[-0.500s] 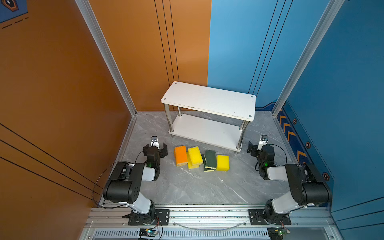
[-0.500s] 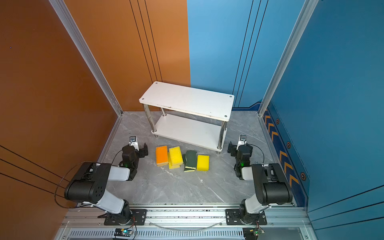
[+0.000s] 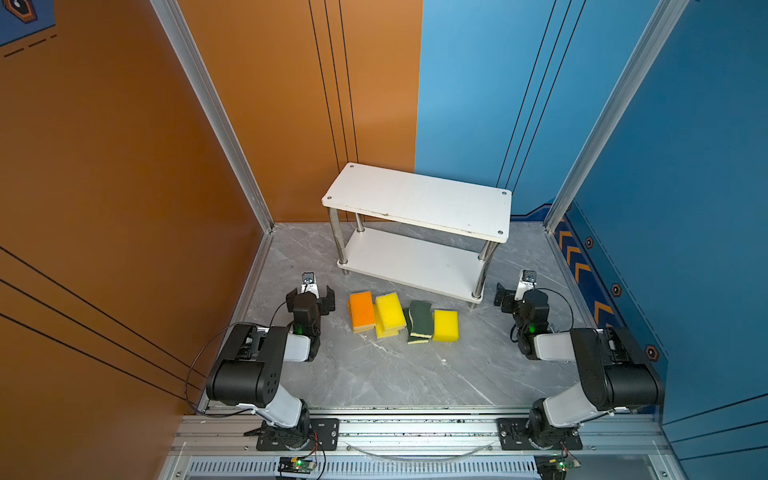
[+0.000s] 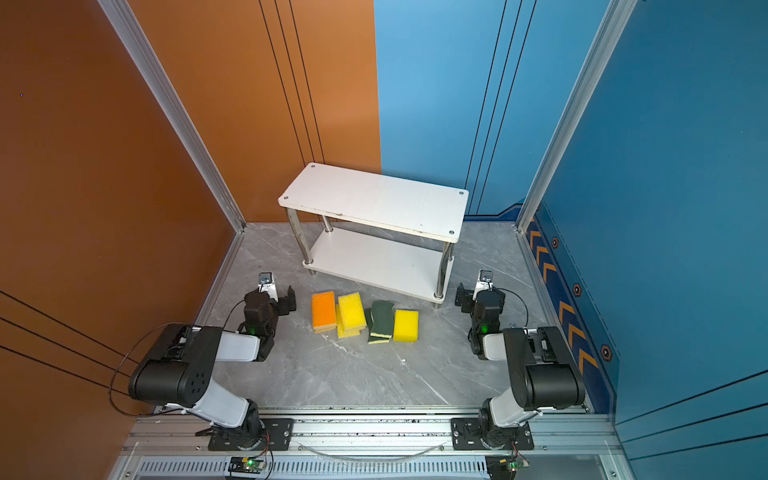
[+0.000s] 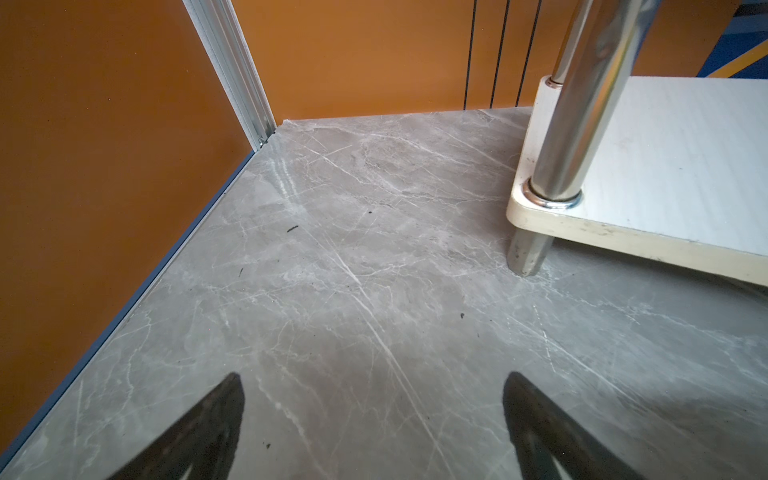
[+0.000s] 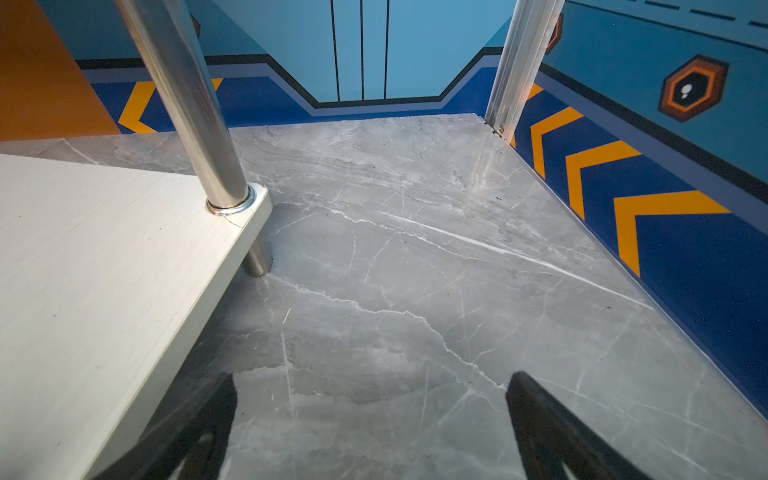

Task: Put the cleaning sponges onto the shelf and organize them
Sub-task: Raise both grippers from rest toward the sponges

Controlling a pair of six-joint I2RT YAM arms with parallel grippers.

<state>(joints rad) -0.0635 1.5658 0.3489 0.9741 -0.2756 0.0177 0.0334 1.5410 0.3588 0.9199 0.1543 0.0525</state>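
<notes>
The cleaning sponges lie in a row on the grey marble floor, in front of the shelf. From left to right they are an orange-topped sponge, a yellow sponge lying on other yellow ones, a dark-green scouring pad on top of a second pad, and a single yellow sponge. Both white boards of the shelf are bare. My left gripper rests open, left of the orange sponge. My right gripper rests open by the shelf's right front leg. Neither wrist view shows a sponge.
An orange wall closes the left side and a blue wall the right. Aluminium corner posts stand at the back corners. The shelf's lower board sits just off the floor on chrome legs. An aluminium rail carries both arm bases in front.
</notes>
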